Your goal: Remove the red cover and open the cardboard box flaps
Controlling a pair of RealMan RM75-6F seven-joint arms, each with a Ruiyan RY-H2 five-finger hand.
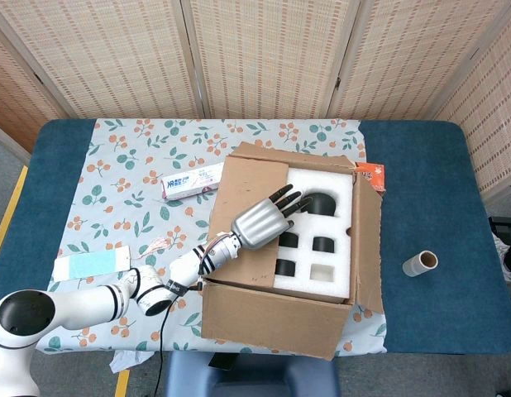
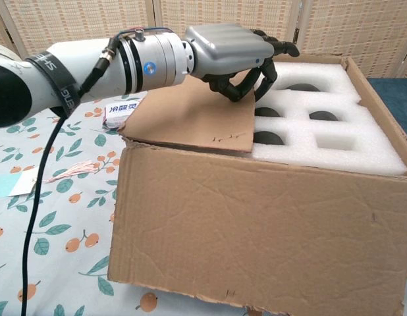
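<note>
The cardboard box [image 1: 272,318] stands mid-table, seen close up in the chest view [image 2: 256,230]. Its left flap [image 1: 247,198] lies folded in over the white foam insert [image 1: 338,219], which has several dark cut-outs. My left hand [image 1: 262,219] reaches over this flap [image 2: 184,112], and its curled fingers [image 2: 246,82] hook the flap's free edge beside the foam [image 2: 342,155]. The right flap [image 1: 369,240] hangs outward along the box's right side. An orange-red cover [image 1: 372,175] lies on the table behind that flap. My right hand shows in neither view.
A toothpaste carton [image 1: 193,180] lies left of the box, also in the chest view [image 2: 124,110]. A blue-and-white card [image 1: 90,265] sits at the cloth's left edge. A short cardboard tube [image 1: 421,263] stands on the blue table to the right. A folding screen [image 1: 264,58] closes the back.
</note>
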